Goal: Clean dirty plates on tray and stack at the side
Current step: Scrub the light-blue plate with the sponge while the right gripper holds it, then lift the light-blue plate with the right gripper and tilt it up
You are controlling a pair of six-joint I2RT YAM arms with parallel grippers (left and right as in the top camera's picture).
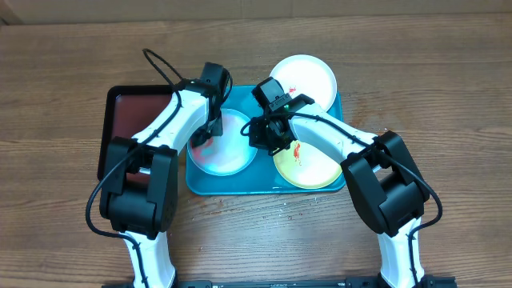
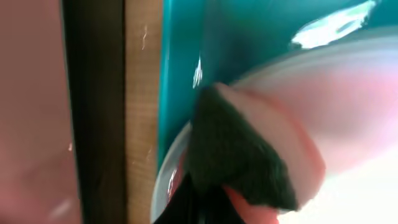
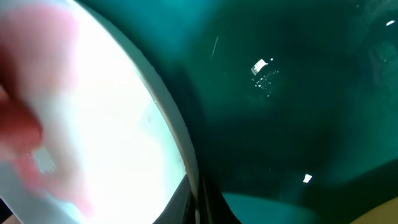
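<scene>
Closest under the overhead camera are the 2 arms, the left arm [image 1: 140,180] and the right arm [image 1: 384,180], both bent inward so that they meet over 1 plate. All 3 dirty plates sit on the tray [image 1: 240,186]: the light blue plate [image 1: 228,152] at its left, the yellow-green plate [image 1: 316,168] at its right with a red smear, and the white plate [image 1: 308,76] at the far end, reaching past the rim. The left gripper [image 1: 210,128] is at the blue plate's left edge and the right gripper [image 1: 268,138] at its right edge; I judge that one wipes while the other steadies. Just beside the tray lies a dark red tray with a black rim [image 1: 132,112], perhaps the stacking place. From the left wrist, this gripper is closed on a dark scrubbing pad [image 2: 239,152], pressed onto a pink smear near the plate's rim. From the right wrist, the gripper is closed and seems to pinch the plate's rim low in the picture, probably so the plate does not slide on the smooth tray.
</scene>
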